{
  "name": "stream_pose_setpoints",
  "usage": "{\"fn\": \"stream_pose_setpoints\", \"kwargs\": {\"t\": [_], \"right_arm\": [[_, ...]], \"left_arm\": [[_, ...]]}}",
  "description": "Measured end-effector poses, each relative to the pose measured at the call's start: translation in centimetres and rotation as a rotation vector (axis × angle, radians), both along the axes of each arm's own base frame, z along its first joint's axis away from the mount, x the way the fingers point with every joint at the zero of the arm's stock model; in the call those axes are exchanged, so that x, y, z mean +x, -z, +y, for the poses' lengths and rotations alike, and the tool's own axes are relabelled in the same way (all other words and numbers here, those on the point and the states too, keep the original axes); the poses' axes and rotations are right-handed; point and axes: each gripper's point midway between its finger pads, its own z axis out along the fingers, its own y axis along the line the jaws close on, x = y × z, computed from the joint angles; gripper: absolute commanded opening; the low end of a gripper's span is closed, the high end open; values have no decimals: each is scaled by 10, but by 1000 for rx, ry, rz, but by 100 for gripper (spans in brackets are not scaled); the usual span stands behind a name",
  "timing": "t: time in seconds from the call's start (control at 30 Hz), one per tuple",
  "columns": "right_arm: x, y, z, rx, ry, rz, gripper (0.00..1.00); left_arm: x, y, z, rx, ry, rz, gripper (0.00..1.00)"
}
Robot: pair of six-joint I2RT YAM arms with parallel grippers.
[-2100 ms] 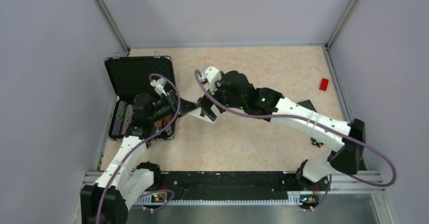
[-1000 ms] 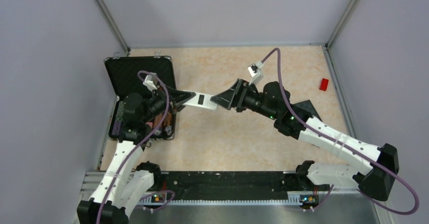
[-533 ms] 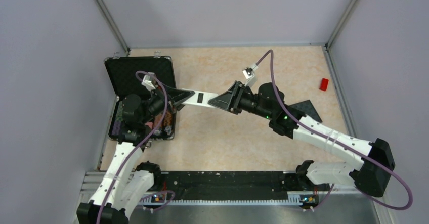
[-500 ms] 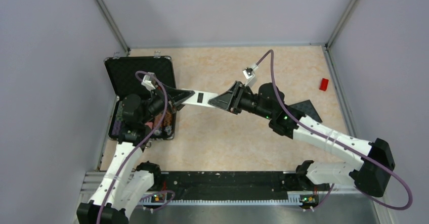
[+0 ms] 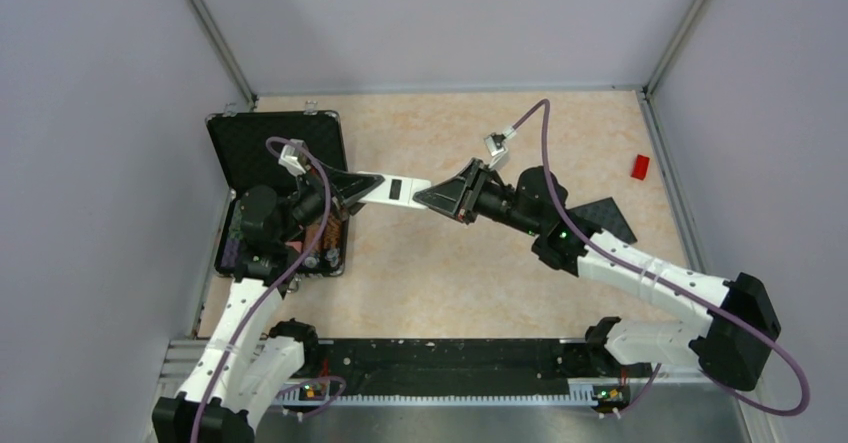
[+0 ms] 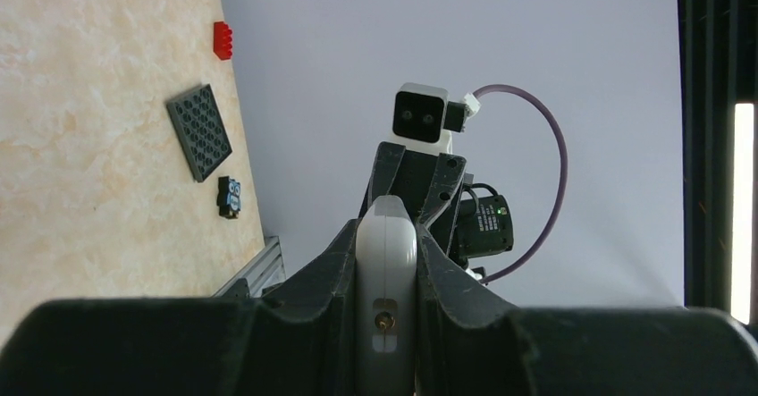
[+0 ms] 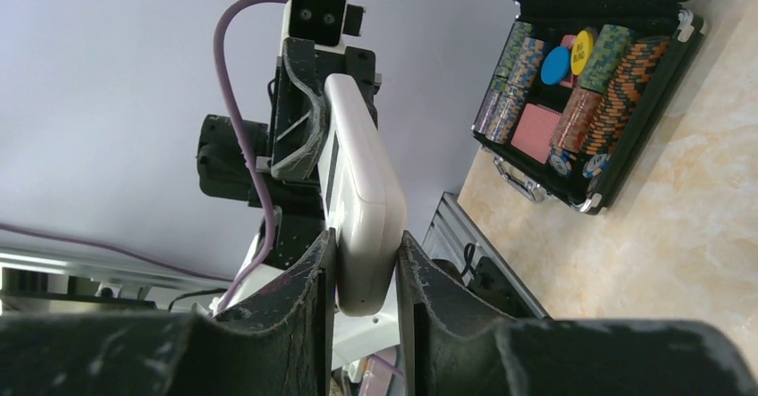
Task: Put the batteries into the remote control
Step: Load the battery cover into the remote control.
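Remote control hangs in the air just right of the open case, off the table, gripped at both ends.

Left gripper: jaws pinching the end nearer the case, across the broad faces. Right gripper: jaws pinching the far end likewise.

We judge the double hold is there to steady or re-grip the handset. It leaves the dark rectangle on its upward face, possibly the battery bay, exposed. Neither gripper is free to fetch a cell.

The batteries, as we take two small dark pieces to be, lie far right of the case, just beside a grey studded plate; too small to be sure. Red block lies farther still.

Writing: none legible on the remote. A sticker on the right arm's motor housing carries print too small to read. Chips in the case show no readable marks.
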Motion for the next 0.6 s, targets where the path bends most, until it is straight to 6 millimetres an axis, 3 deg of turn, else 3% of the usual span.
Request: {"fn": "stream_pose_setpoints", "kwargs": {"t": [0.23,0.6], "right_arm": [[8,-4,8,46,-22,-4,15],[18,-10,21,69,-62,-25,27]], "left_arm": [[7,-7,2,-9,-6,-46,0],[19,-15,9,-15,-65,-104,0]]}}
